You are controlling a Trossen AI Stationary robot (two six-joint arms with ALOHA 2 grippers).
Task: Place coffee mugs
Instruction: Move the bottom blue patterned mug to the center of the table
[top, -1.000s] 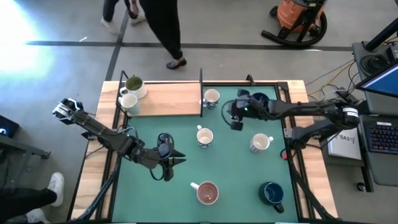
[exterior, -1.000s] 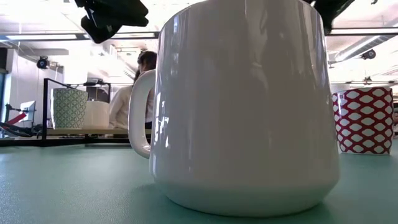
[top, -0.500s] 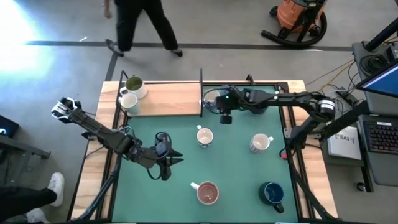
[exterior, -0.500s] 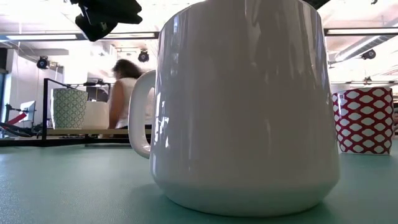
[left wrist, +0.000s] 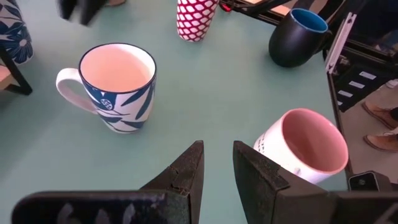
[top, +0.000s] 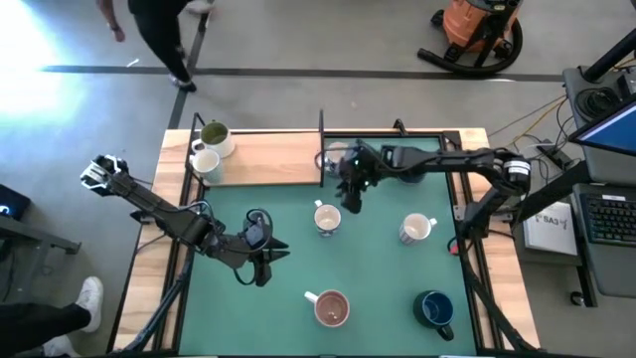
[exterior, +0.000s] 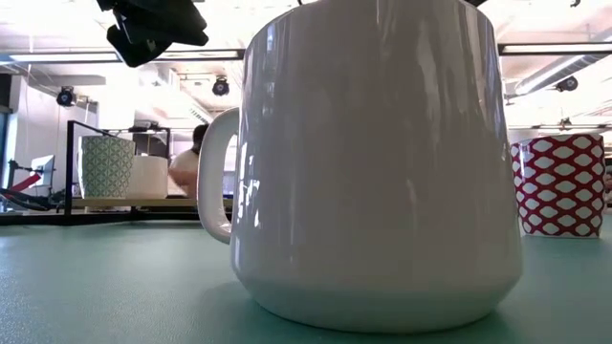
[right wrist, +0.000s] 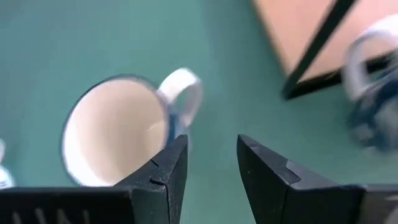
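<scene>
two mugs point(top: 208, 147) sit on the wood shelf point(top: 268, 159) upper left, the rest are loose on the green table point(top: 378, 288) mid frame, so mostly undone imo. right gripper point(top: 350, 191) hovers by the leaf mug point(top: 327, 219), fingers apart, empty. left gripper point(top: 280, 249) waits lower left, fingers slightly apart.

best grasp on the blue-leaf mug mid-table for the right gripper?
Pinch the rim of the blue-leaf mug from above, one finger inside and one outside. It stands upright with its mouth open and empty, so the wall is free. Its handle sticks out to one side; a rim spot away from it looks safest. The right gripper hangs near it, fingers open.
</scene>
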